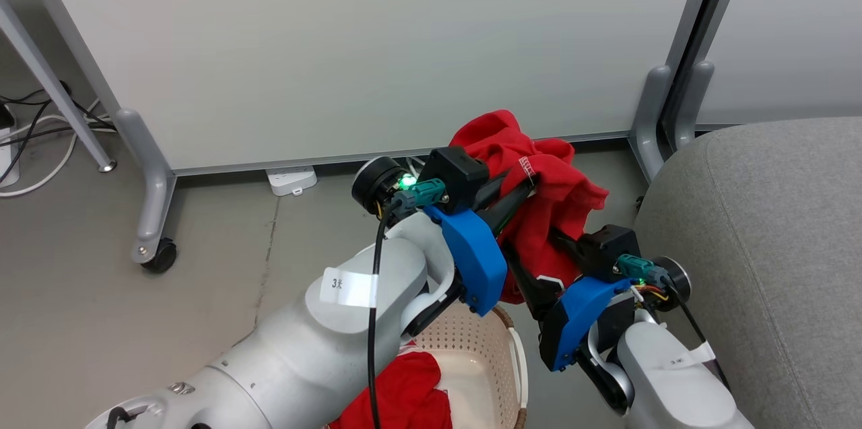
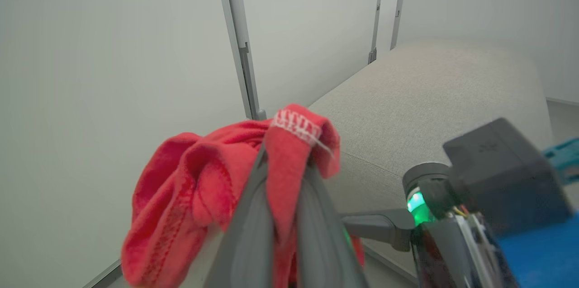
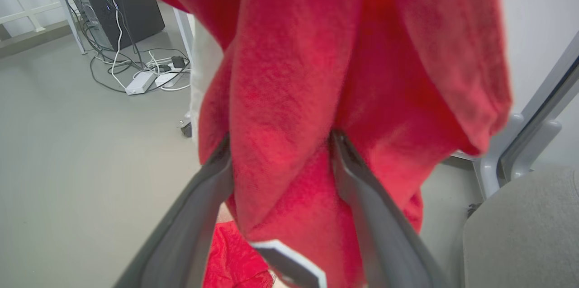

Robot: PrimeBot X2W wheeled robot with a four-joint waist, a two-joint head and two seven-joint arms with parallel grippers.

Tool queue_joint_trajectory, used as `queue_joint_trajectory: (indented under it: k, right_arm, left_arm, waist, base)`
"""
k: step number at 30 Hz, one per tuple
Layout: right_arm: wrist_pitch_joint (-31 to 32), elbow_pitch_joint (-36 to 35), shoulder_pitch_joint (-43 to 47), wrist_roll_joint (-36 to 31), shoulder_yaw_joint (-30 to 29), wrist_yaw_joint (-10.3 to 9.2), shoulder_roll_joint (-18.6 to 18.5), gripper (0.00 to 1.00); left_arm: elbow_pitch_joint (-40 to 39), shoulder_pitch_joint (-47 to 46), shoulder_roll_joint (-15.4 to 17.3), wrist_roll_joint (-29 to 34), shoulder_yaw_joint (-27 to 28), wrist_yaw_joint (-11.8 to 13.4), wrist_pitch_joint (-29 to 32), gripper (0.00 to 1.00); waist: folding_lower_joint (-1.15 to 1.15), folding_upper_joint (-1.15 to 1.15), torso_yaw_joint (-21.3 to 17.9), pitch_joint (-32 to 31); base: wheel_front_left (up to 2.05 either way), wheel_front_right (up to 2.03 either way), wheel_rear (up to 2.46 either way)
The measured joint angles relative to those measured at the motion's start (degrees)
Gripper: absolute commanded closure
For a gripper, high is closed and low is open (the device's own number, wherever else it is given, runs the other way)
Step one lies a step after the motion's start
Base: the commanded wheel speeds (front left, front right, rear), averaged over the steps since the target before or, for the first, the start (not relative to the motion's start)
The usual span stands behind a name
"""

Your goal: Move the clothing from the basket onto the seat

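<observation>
L end effector point(image 2: 286, 154) | gripping clothing, R end effector point(image 3: 280, 136) closing on it point(image 1: 498, 139) | nr seat point(image 1: 761, 213)

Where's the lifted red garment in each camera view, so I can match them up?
Head view: garment at centre, higher in the picture than the basket.
Left wrist view: lower centre-left, pinched in the left gripper.
Right wrist view: hanging across top and middle, inside the right gripper.
Shared landmark: the grey sofa, on the right in every view.
</observation>
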Motion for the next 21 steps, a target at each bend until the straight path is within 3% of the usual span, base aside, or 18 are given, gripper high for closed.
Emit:
queue_joint_trajectory:
  k: [3, 4, 5, 6, 21]
  right_arm:
    - [-1.3, 2.3, -1.8, 1.8, 1.9, 0.0, 0.0, 0.0]
    - [-1.6, 3.0, -2.3, 2.5, 2.5, 0.0, 0.0, 0.15]
    - [-1.9, 3.6, -2.8, 3.1, 3.2, -0.01, 0.0, 0.65]
    - [-2.4, 4.1, -3.2, 3.5, 3.7, 0.0, 0.0, 1.0]
    - [-5.8, 8.2, -5.5, 6.2, 7.1, 0.0, 0.0, 1.0]
  left_arm:
    - [-0.3, -0.2, 0.0, -0.3, -0.2, 0.0, 0.0, 1.0]
    - [-0.4, -0.3, 0.0, -0.3, -0.2, 0.0, -0.1, 1.0]
    - [-0.4, -0.3, 0.0, -0.3, -0.3, 0.0, -0.1, 1.0]
    - [-0.5, -0.3, 0.0, -0.4, -0.3, 0.0, -0.1, 1.0]
    - [0.3, -0.2, 0.0, -0.4, 0.4, 0.0, -0.2, 1.0]
  waist:
    - [0.0, 0.0, 0.0, 0.0]
    - [0.0, 0.0, -0.1, 0.0]
    - [0.0, 0.0, -0.1, 0.0]
    - [0.0, 0.0, -0.1, 0.0]
    - [0.0, 0.0, -1.3, -0.4]
  base:
    - [0.0, 0.0, 0.0]
    - [0.0, 0.0, 0.0]
    - [0.0, 0.0, 0.0]
    - [0.0, 0.0, 0.0]
    - [0.0, 0.0, 0.0]
